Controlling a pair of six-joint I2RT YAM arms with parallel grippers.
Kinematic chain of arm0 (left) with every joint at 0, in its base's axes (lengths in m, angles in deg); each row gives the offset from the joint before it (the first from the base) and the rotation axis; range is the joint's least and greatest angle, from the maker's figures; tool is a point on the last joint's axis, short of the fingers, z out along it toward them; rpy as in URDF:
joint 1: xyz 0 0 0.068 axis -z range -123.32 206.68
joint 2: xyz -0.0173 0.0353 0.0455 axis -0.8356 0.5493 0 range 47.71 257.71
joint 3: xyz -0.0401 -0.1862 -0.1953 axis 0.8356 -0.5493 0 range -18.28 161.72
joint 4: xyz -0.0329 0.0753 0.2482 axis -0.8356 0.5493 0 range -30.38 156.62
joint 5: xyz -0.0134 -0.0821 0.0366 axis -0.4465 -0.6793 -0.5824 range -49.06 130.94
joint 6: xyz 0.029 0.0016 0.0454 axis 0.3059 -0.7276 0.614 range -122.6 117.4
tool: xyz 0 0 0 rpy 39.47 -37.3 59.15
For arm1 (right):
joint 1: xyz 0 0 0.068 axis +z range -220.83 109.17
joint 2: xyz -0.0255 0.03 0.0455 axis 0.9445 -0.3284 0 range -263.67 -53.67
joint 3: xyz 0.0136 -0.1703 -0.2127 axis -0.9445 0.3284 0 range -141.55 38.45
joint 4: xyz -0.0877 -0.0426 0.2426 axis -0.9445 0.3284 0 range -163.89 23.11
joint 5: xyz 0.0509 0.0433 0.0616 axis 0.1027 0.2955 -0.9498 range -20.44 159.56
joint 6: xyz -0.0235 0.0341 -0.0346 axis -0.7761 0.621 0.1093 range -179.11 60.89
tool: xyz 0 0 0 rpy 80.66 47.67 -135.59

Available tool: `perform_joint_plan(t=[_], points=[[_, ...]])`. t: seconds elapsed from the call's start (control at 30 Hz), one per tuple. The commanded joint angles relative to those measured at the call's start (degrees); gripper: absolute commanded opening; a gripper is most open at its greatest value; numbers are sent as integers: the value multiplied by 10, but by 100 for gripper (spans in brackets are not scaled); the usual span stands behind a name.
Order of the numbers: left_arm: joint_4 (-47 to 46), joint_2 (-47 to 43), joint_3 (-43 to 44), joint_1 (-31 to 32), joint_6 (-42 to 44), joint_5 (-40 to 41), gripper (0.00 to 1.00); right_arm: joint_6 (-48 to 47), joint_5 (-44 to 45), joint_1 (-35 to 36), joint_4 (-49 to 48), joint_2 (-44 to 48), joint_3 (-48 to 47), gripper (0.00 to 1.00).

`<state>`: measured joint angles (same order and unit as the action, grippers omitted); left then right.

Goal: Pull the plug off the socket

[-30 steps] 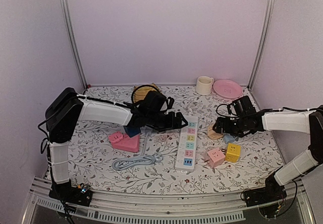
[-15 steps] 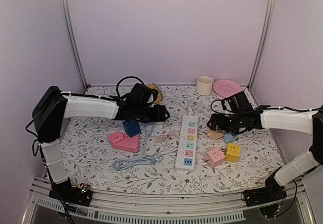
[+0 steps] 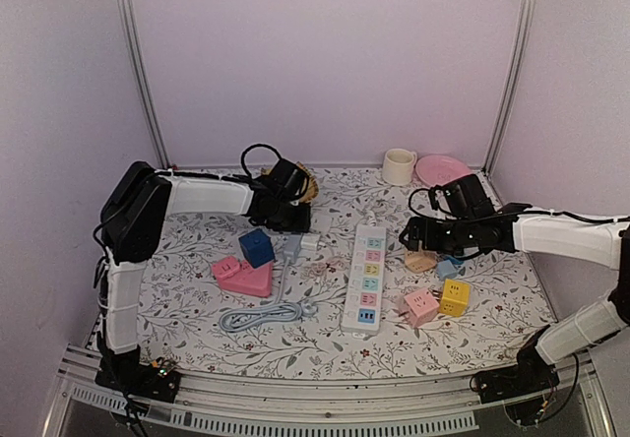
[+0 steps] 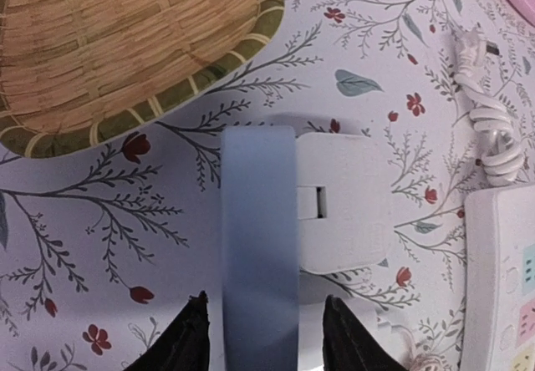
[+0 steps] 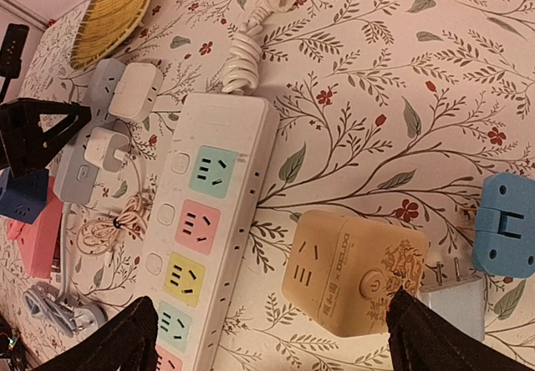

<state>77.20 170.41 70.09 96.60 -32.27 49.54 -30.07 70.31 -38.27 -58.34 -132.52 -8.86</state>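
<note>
Your left hand (image 4: 266, 308) is open, its fingers (image 4: 188, 342) standing either side of the slim grey-blue strip (image 4: 259, 237) and gripping nothing. A white plug (image 4: 343, 200) sits against that strip's side. If that is your target, shift across, close on the plug body rather than the strip, and draw it off in line with its pins. Your right hand (image 5: 269, 325) hangs wide open over the tan cube beside the socket (image 5: 205, 212), which lies mid-way across the worktop (image 3: 177, 299) between both hands. Its visible pastel panels look bare.
</note>
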Motion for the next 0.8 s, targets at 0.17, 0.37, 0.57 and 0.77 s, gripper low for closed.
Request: perform_joint_plan(t=[0.17,0.37,0.57,0.77], points=[[30,56,35,-20,18,-6,41,12,-2,9,4,18,-3,96],[26,61,29,-20,17,-19,27,13,-12,16,-2,5,-12,96],[-2,14,-18,-20,10,-29,3,18,-57,25,-34,-13,-19,96],[-71,-65,-94,-19,-13,-74,0,38,-96,35,-80,-29,-33,96]])
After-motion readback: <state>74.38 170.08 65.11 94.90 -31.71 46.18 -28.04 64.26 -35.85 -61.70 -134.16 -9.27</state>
